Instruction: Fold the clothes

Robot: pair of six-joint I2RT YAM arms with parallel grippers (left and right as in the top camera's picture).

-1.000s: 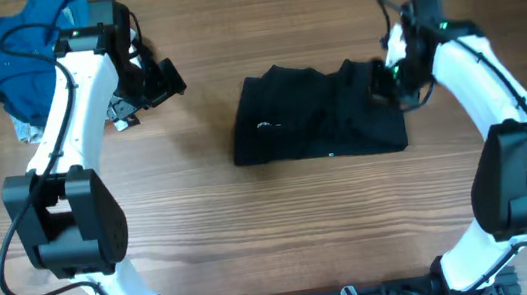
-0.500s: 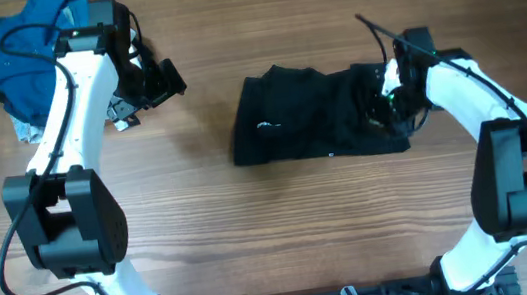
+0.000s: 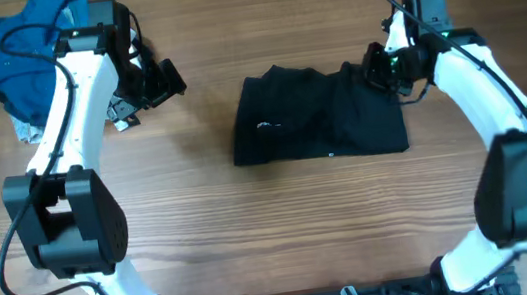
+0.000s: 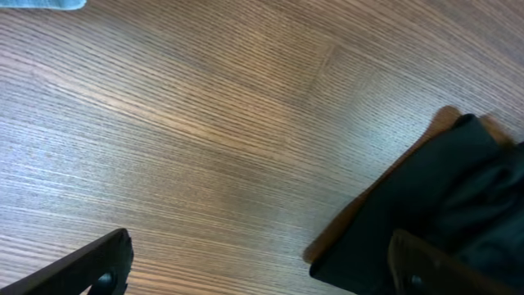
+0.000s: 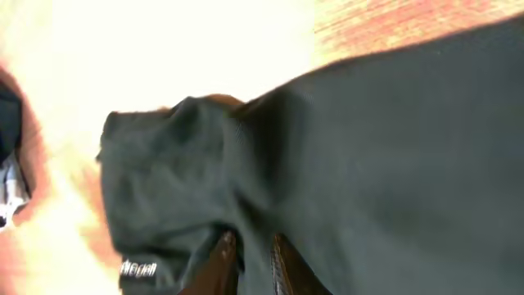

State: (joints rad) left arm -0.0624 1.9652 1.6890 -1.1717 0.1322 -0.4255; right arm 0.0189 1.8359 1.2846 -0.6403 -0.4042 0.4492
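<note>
The clothes, a black shirt, lie folded into a rough rectangle mid-table, a tiny white mark on the left part. My right gripper hovers at the shirt's far right corner. In the right wrist view its fingers stand a narrow gap apart just over the rumpled black fabric, with nothing clearly pinched between them. My left gripper is wide open over bare wood, left of the shirt. In the left wrist view the left gripper sees the shirt's corner at the right.
A heap of blue and navy garments sits at the far left corner, with a pale cloth beside it. The pale cloth's edge shows at the top left of the left wrist view. Wooden table all around.
The right gripper dipped over the shirt's right side, then drew back toward the far right corner, and its jaws have parted slightly. The left arm has not moved.
</note>
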